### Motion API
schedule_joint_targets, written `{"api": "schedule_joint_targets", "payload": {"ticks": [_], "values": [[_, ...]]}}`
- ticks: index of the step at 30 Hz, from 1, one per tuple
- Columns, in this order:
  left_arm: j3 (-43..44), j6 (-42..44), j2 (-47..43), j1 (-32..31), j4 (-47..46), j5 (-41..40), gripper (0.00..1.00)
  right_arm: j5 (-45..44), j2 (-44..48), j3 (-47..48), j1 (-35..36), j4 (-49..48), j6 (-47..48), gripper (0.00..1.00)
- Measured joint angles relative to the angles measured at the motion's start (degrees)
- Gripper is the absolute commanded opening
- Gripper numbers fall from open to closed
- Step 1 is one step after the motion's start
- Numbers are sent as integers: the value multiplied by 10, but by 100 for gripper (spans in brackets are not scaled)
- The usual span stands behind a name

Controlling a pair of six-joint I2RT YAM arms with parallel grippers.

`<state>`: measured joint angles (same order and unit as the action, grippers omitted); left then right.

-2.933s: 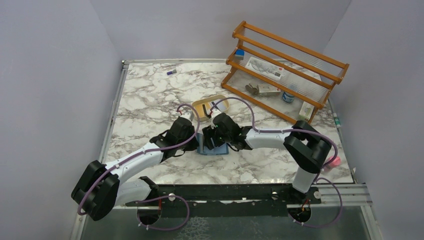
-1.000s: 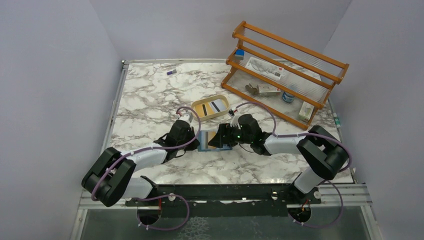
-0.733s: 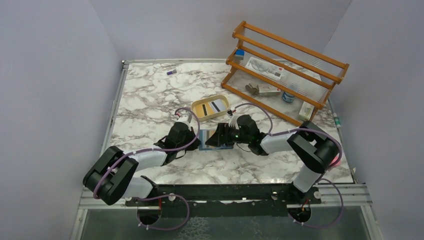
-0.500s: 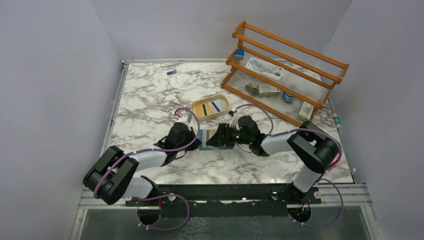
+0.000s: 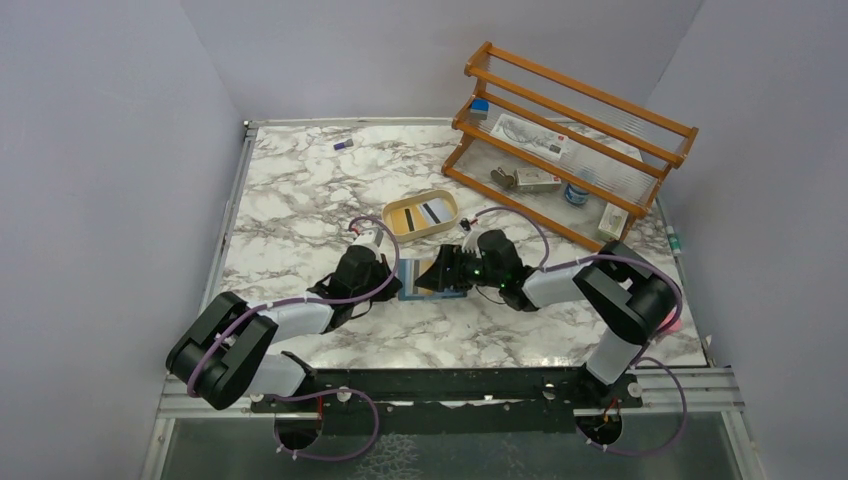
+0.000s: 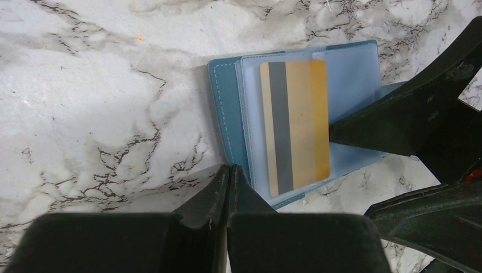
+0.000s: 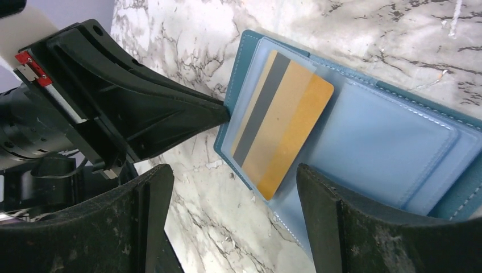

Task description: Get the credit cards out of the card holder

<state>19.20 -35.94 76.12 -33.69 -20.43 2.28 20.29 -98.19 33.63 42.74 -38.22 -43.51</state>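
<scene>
The left tool (image 6: 228, 169), jaws shut on nothing, is touching the edge of the open card holder (image 6: 225, 108) at its tips. The right tool (image 7: 234, 173) is standing wide open, empty, straddling the yellow card (image 7: 284, 125) inside.

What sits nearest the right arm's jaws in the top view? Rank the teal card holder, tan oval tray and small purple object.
1. Teal-blue bifold card holder: right there, table centre.
2. Tan oval tray: just behind it.
3. Small purple object: far back left.

card holder (image 6: 224, 108): was teal outside, pale blue inside
credit card (image 6: 295, 125): was yellow, with a dark grey stripe
table (image 6: 85, 85): was white marble, dark-veined
</scene>
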Motion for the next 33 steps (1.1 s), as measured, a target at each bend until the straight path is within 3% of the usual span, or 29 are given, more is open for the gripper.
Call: {"api": "schedule_joint_targets", "payload": {"ticks": [22, 33], "values": [[0, 0, 0, 3, -1, 0, 0, 44, -57, 26, -4, -71, -38, 82], [0, 0, 4, 7, -7, -1, 0, 76, -92, 26, -12, -153, -113, 81]]}}
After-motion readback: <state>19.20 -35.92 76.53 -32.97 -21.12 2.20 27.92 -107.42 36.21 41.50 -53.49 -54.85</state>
